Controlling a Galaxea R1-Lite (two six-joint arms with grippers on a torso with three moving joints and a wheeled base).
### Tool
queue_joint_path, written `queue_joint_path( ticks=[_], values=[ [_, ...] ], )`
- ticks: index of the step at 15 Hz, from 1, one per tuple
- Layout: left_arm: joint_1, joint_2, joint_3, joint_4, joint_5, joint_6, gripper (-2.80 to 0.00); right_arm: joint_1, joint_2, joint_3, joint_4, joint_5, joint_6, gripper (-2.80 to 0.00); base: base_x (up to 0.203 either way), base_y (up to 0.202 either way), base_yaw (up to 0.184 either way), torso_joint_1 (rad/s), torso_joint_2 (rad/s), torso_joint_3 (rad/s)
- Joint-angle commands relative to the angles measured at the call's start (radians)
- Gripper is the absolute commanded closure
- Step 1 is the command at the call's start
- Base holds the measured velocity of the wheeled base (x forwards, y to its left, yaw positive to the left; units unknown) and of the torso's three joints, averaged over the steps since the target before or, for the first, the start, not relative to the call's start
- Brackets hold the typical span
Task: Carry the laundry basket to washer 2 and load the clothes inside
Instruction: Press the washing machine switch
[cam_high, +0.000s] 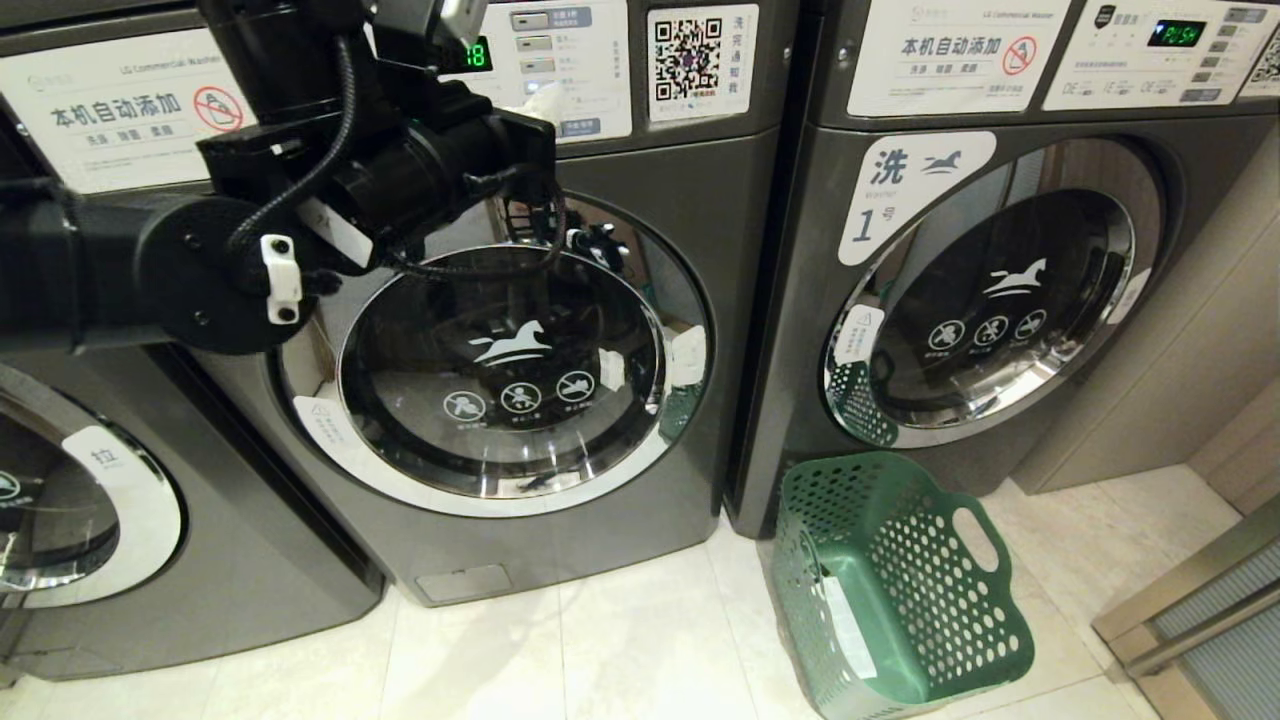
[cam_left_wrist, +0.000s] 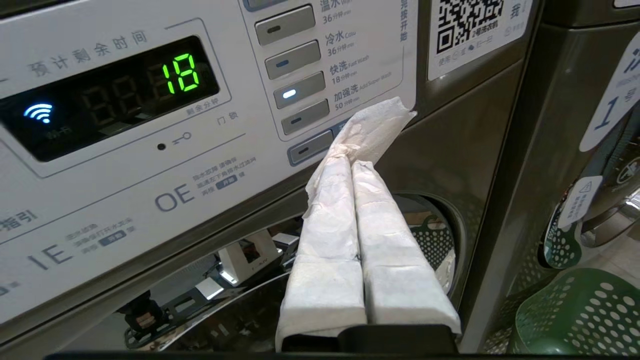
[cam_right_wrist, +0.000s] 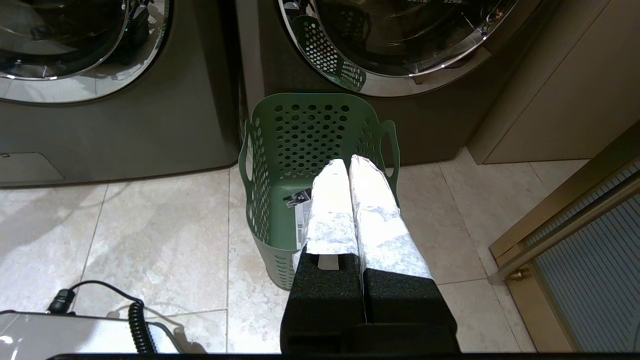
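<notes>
Reaching up at the control panel (cam_left_wrist: 125, 150) of washer 2 (cam_high: 500, 380), the left hand (cam_left_wrist: 372, 117) has its paper-wrapped fingers pressed together, holding nothing. The right hand (cam_right_wrist: 347, 167), also closed and empty, points toward the laundry basket (cam_high: 900, 590). It stands on the floor (cam_high: 600, 650) before the washer labelled 1 (cam_high: 980, 300).

Pale glossy floor tiles (cam_high: 620, 650); beige wall panel (cam_high: 1180, 360) beside washers; brass-framed door (cam_right_wrist: 575, 235).

Head high; wrists near washer 2 (cam_high: 500, 380)
</notes>
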Motion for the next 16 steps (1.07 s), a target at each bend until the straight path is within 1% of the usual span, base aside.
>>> queue_joint_path(
  ticks=[1,4,9,16],
  values=[
    [-0.003,-0.014,0.021,-0.006,-0.002,0.001,0.0,0.0,0.002,0.0,0.0,0.0,-0.001,0.0,0.0,0.0,0.0,0.0,0.0,0.0],
    [-0.003,0.039,-0.006,-0.008,-0.008,-0.001,0.0,0.0,0.002,0.0,0.0,0.001,-0.001,0.0,0.0,0.0,0.0,0.0,0.0,0.0],
    [-0.003,0.122,-0.131,-0.002,-0.011,0.0,0.0,0.0,0.002,0.0,0.0,0.0,0.001,0.0,0.0,0.0,0.0,0.0,0.0,0.0],
    [-0.001,0.173,-0.19,0.002,-0.012,0.001,0.0,0.0,0.002,0.0,0.0,-0.001,0.001,0.0,0.0,0.0,0.0,0.0,0.0,0.0]
  ],
)
